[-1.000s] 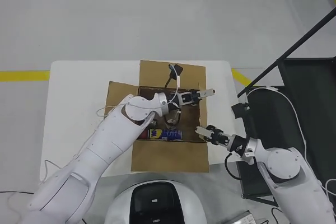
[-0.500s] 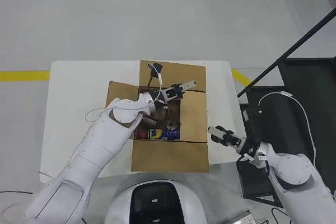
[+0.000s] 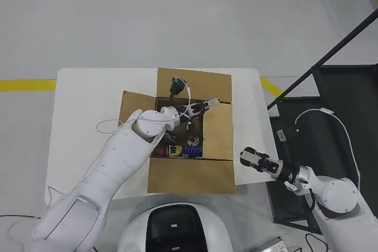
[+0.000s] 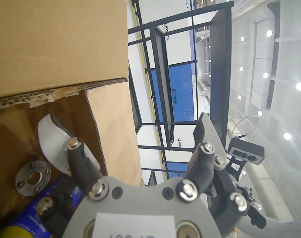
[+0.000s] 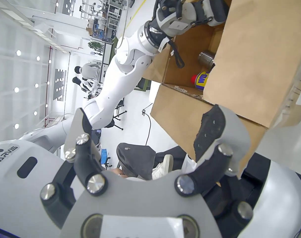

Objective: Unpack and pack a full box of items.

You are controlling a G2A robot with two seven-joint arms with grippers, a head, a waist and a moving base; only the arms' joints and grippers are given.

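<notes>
Cardboard box (image 3: 192,173) sits with its right flap folded in over the opening and the others open on the white table (image 3: 88,126). At least two items lie on its floor: a blue and yellow spray can (image 3: 184,150) on its side and a metal flange (image 4: 32,178) just beside it. The left gripper (image 3: 205,106) hangs over the open top near the far right corner, fingers apart and holding nothing. The right gripper (image 3: 246,157) is over the right edge of the table, just beside the box, also spread and empty.

The opening of the right flap looks to be in hand, since it still covers part of the box. The next move probably calls for the left gripper to push the right flap up and outward, open.
</notes>
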